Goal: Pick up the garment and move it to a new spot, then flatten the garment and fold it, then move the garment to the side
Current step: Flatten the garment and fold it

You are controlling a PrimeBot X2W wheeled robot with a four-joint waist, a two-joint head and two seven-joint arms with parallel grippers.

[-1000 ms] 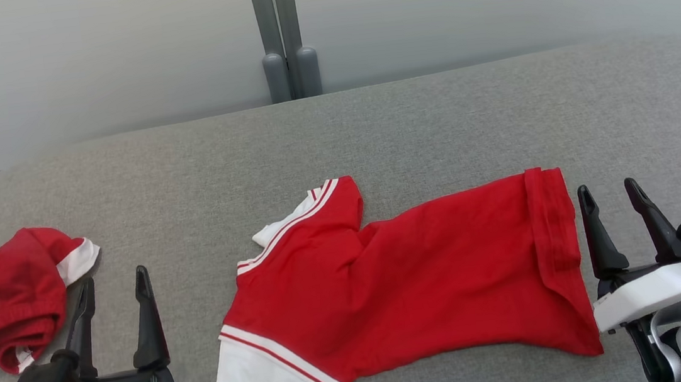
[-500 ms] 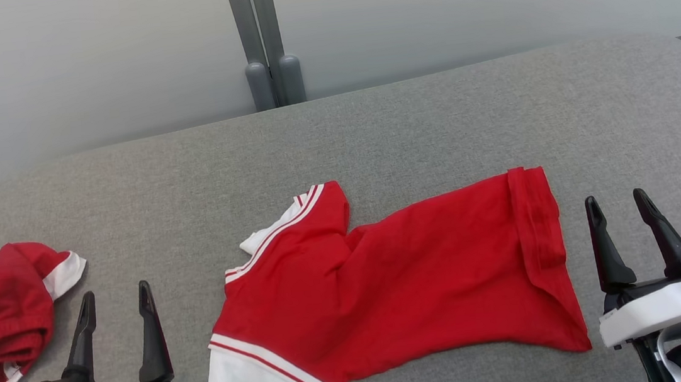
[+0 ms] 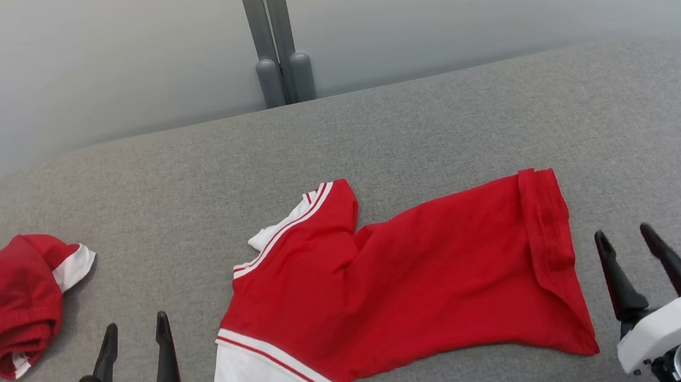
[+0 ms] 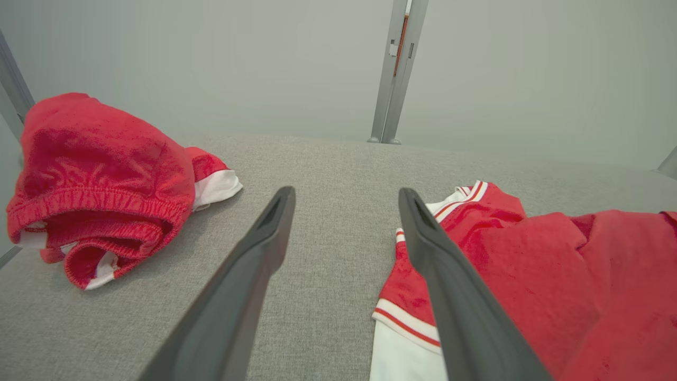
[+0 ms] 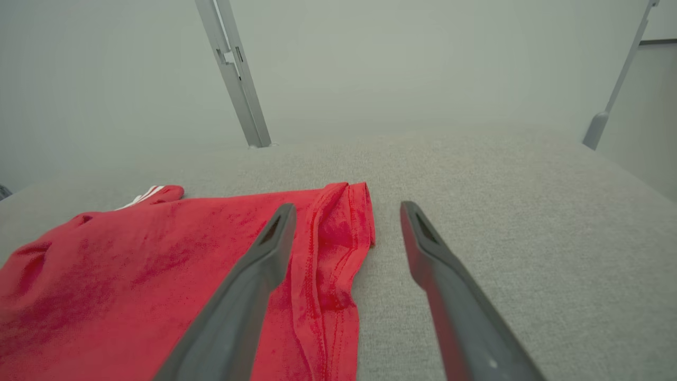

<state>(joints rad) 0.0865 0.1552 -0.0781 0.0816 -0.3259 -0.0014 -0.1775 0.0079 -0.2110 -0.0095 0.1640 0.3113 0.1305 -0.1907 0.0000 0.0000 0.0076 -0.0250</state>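
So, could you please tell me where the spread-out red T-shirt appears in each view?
Head view: red T-shirt, lower centre.
Left wrist view: red T-shirt, lower right.
Right wrist view: red T-shirt, lower left.
Shared landmark: the grey upright post at every view's top.

Head view high, facing down, wrist views low, close, probably near level, all sharing garment
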